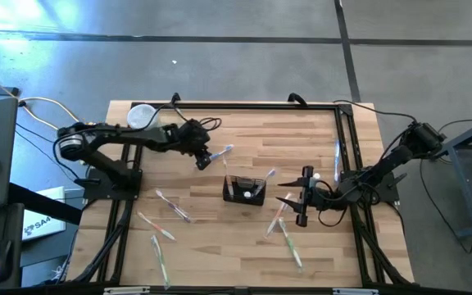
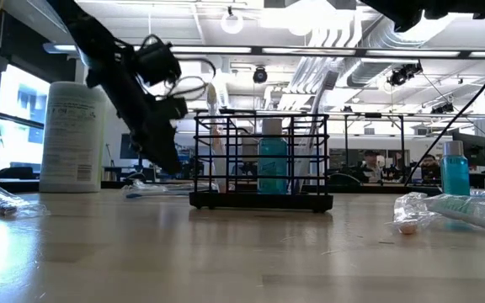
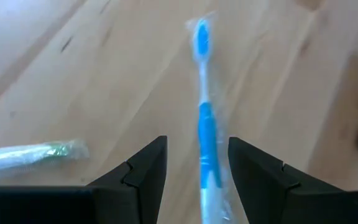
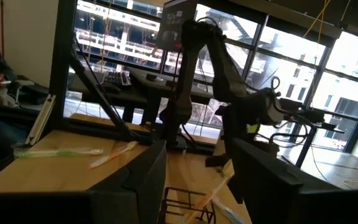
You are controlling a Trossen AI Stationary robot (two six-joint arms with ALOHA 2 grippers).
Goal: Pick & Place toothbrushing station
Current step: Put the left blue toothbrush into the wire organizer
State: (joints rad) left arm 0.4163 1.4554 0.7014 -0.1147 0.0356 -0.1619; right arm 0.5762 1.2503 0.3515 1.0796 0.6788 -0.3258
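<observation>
As the left arm reaches in from the left edge, its left end effector (image 1: 206, 159) hovers open over a wrapped blue toothbrush (image 3: 204, 134) on the table, head pointing forward, probably to put it upright into a slot. On the far left corner a white container (image 1: 142, 115) stands aside, and some wrapped toothbrushes (image 1: 173, 206) lie loose on the near left part, I think waiting for their turn. In the middle stands the toothbrushing station (image 1: 244, 191), a black wire holder, already with a few things in it. To its right the right end effector (image 1: 304, 197) hovers near, and its fingers hold none of the brushes there. The surface (image 1: 244, 246) is light wooden planks in a black frame; around it is grey floor, and behind it a large workshop with windows.
</observation>
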